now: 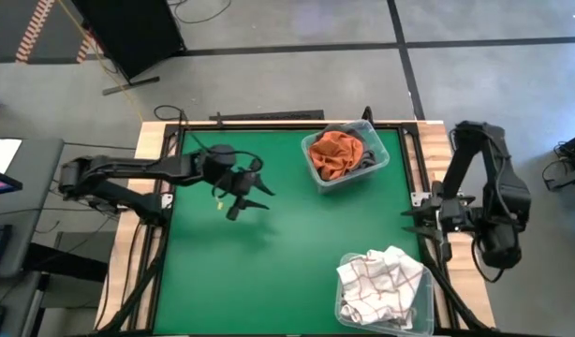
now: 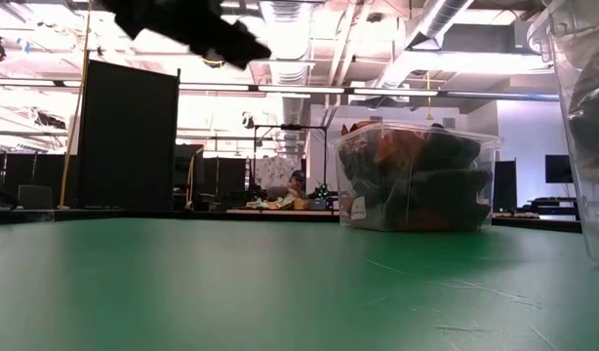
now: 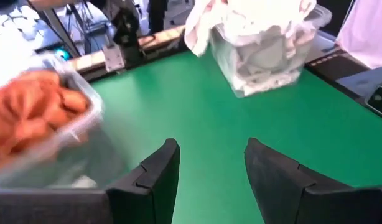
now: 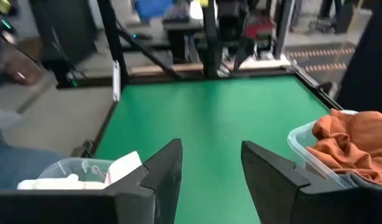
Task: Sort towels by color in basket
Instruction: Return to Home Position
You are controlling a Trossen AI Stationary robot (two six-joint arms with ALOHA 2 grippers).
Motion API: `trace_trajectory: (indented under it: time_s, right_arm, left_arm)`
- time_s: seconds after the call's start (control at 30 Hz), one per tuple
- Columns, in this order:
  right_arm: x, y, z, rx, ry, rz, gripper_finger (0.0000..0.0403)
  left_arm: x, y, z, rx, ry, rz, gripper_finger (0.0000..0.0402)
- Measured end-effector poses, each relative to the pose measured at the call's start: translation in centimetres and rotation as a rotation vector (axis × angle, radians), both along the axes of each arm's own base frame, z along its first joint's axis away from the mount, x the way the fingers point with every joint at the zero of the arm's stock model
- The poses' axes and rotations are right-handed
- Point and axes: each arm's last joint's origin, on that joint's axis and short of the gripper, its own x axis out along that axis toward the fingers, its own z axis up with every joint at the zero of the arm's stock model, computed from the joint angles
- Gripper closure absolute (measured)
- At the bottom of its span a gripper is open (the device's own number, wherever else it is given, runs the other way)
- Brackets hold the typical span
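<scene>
A clear bin (image 1: 346, 157) at the table's far side holds a rust orange towel (image 1: 335, 153) over a dark grey one (image 1: 366, 155); the low view shows this bin (image 2: 415, 177) too. A second clear bin (image 1: 386, 292) near the right near corner holds white towels, the top one with thin reddish grid lines (image 1: 379, 276). My left gripper (image 1: 250, 197) hovers open above the mat's left half, holding nothing. My right gripper (image 1: 420, 221) waits open at the table's right edge, also holding nothing.
The green mat (image 1: 269, 271) lies bare between the two bins. A black frame (image 1: 269, 124) runs along the table's far edge and sides. In the low view, the room's dark partitions and desks stand beyond the table.
</scene>
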Motion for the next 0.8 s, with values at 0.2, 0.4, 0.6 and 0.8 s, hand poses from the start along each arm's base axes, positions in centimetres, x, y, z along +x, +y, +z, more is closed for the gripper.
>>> trace_trajectory:
  time_s: [0.2,0.4,0.6,0.8]
  right_arm:
    - [-1.3,-2.6,-3.6,0.068,-0.170,0.018,0.0210]
    - [-1.9,-4.2,-7.7,0.067,-0.292,0.020,0.0210]
    - [-1.8,-5.3,-10.1,0.040,-0.297,-0.011,0.0210]
    - [-1.4,-6.1,-10.4,0.006,-0.297,-0.085,0.0210]
  left_arm:
    - [-2.1,-0.4,-2.1,-0.048,-0.004,0.016,0.0231]
    - [-2.4,-0.4,-3.0,-0.080,-0.012,0.030,0.0231]
    - [-2.3,-0.4,-3.3,-0.085,-0.046,0.034,0.0231]
    - [-2.2,-0.4,-3.0,-0.084,-0.073,0.034,0.0231]
